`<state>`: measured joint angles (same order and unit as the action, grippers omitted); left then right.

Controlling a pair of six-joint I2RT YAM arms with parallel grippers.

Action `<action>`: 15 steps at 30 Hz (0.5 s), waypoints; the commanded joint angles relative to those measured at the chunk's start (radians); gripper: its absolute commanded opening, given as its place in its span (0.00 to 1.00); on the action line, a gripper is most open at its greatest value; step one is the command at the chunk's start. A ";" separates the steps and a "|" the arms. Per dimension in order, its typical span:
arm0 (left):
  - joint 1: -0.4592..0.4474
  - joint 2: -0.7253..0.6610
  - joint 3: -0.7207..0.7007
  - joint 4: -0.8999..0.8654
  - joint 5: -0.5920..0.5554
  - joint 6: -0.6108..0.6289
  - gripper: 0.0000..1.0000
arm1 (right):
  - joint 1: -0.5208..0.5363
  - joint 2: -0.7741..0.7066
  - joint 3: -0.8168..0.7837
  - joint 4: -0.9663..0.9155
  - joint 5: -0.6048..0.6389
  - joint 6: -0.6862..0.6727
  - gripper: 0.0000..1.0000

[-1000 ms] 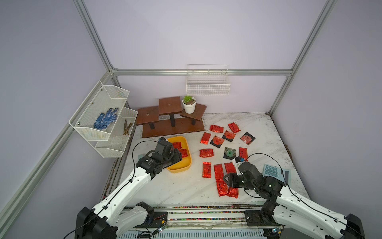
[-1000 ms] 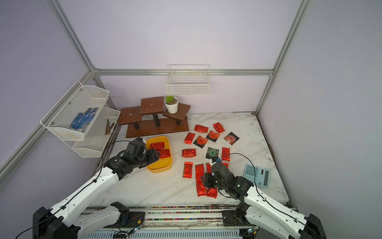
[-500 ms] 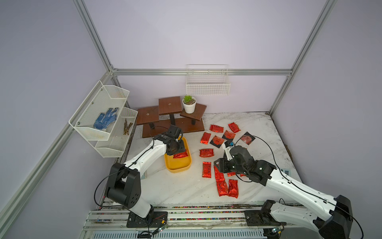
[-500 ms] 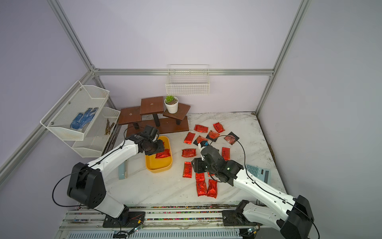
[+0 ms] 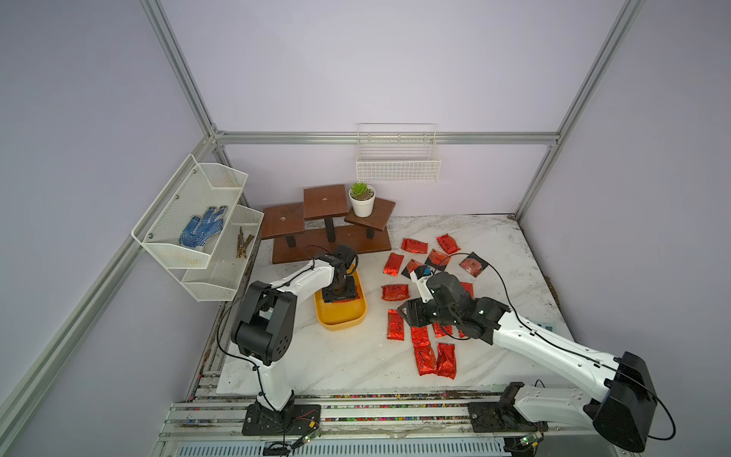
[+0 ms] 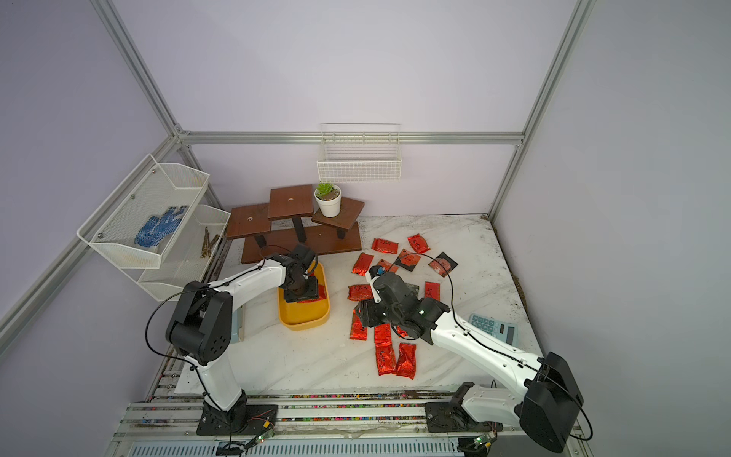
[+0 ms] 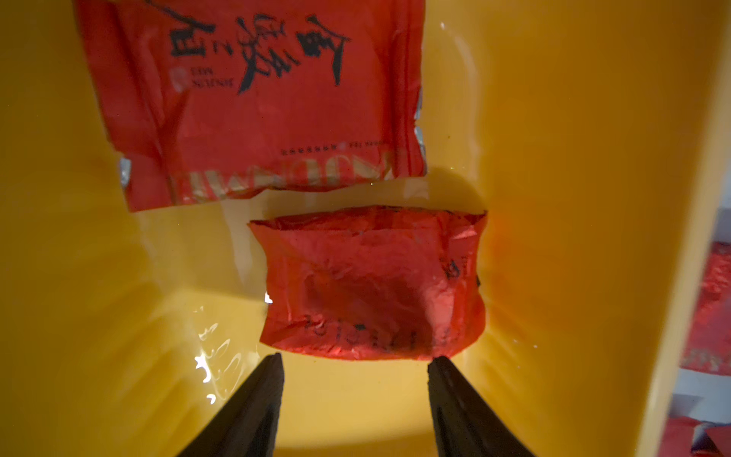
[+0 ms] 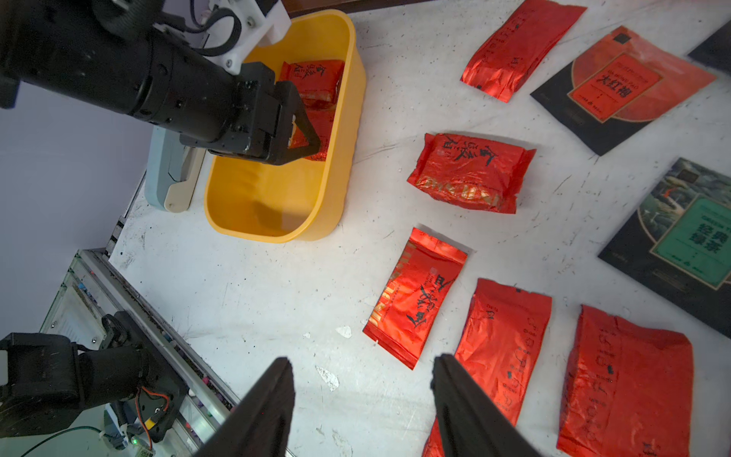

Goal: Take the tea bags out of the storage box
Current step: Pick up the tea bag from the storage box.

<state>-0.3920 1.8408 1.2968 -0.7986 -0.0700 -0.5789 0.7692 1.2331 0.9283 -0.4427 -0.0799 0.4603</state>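
The yellow storage box (image 5: 341, 318) (image 6: 304, 316) stands left of the table's middle. Two red tea bags lie in it: a flat one (image 7: 253, 99) and a crumpled one (image 7: 372, 285). My left gripper (image 7: 356, 361) (image 5: 340, 294) points down into the box, open, its fingertips just short of the crumpled sachet and holding nothing. Several red sachets (image 5: 395, 292) (image 8: 470, 172) and black packets (image 5: 472, 263) (image 8: 621, 87) lie spread on the table to the right. My right gripper (image 8: 362, 360) (image 5: 405, 312) hovers open and empty over the near red sachets (image 8: 415, 296).
A pale blue calculator (image 6: 494, 328) lies at the right, behind my right arm. A grey-blue device (image 8: 170, 174) sits a little to the left of the box. A brown wooden riser (image 5: 328, 233) with a potted plant (image 5: 362, 200) stands behind the box. White wire baskets (image 5: 197, 221) hang on the left wall.
My left arm has lifted its elbow and brought the gripper down into the box. The right gripper has moved left over the near sachets towards the box, and its jaws have widened.
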 commanded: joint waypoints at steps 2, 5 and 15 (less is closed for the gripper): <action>0.005 0.006 0.037 0.031 -0.021 0.024 0.65 | -0.002 0.020 -0.003 0.043 -0.026 -0.014 0.62; 0.005 0.011 0.039 0.054 -0.009 0.022 0.66 | -0.001 0.031 -0.004 0.044 -0.030 -0.005 0.62; 0.006 0.043 0.041 0.092 0.004 0.021 0.67 | -0.002 0.052 -0.005 0.051 -0.042 -0.001 0.62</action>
<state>-0.3920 1.8618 1.3052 -0.7334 -0.0731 -0.5785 0.7692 1.2778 0.9279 -0.4160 -0.1120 0.4595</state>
